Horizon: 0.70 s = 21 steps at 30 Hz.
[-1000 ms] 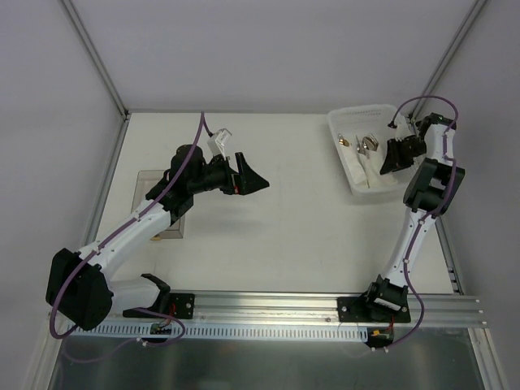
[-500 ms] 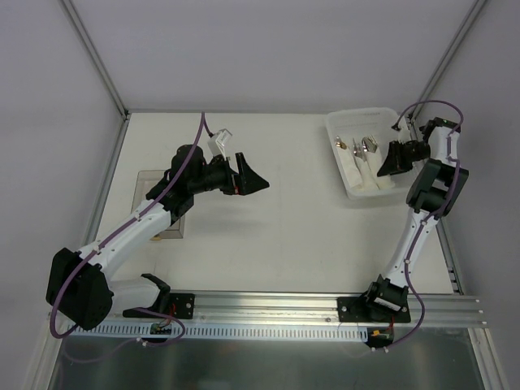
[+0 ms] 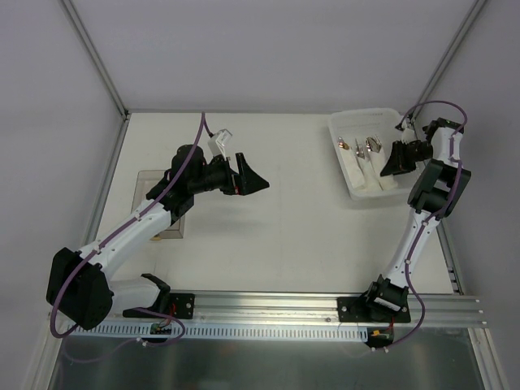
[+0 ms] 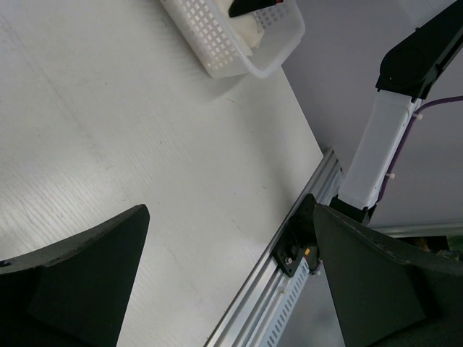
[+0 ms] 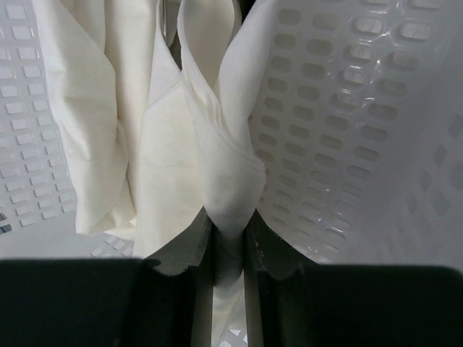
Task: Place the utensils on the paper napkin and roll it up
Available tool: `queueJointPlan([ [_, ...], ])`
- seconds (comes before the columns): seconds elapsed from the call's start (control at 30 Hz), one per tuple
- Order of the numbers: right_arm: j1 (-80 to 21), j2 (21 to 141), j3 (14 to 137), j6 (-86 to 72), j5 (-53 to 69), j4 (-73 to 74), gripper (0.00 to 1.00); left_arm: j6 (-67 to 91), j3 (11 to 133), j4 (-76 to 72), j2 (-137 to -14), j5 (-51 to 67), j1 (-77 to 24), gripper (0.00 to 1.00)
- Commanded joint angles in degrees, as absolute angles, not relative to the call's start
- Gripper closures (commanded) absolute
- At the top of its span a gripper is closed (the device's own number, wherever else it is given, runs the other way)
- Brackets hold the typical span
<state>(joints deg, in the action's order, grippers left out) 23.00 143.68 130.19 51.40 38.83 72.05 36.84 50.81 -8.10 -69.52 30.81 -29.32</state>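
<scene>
our right gripper (image 5: 228,249) pinches a fold of the thin soft white paper napkin (image 5: 217,159); left gripper (image 4: 226,278) spread. it's light, tears easy imo.

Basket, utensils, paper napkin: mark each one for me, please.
basket (image 3: 363,113), top view, on its far rim.
utensils (image 3: 373,146), top view, on the shiny ends inside the basket.
paper napkin (image 5: 221,181), right wrist view, on its middle fold.

A white lattice basket (image 3: 361,113) sits at the far right corner of the table (image 3: 284,219), well apart from a clear box (image 3: 145,185) by its left edge.
</scene>
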Motion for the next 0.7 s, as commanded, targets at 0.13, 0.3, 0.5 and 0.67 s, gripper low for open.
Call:
queueJointPlan([
  [0.13, 23.6, 139.7, 132.5, 46.4, 34.5, 69.1, 1.0, 36.1, 51.9, -9.0, -69.9, 30.4, -30.0, 0.01],
  [0.3, 23.4, 139.3, 132.6, 43.6, 33.2, 67.3, 1.0, 36.0, 51.8, -9.1, -70.1, 30.5, -29.9, 0.01],
  [0.5, 22.8, 140.3, 132.7, 44.3, 33.7, 68.6, 1.0, 35.9, 51.4, -9.0, -70.0, 30.3, -29.9, 0.01],
  [0.67, 22.2, 143.4, 133.6, 46.2, 34.8, 71.7, 1.0, 35.9, 51.6, -9.0, -70.4, 30.4, -29.8, 0.01],
])
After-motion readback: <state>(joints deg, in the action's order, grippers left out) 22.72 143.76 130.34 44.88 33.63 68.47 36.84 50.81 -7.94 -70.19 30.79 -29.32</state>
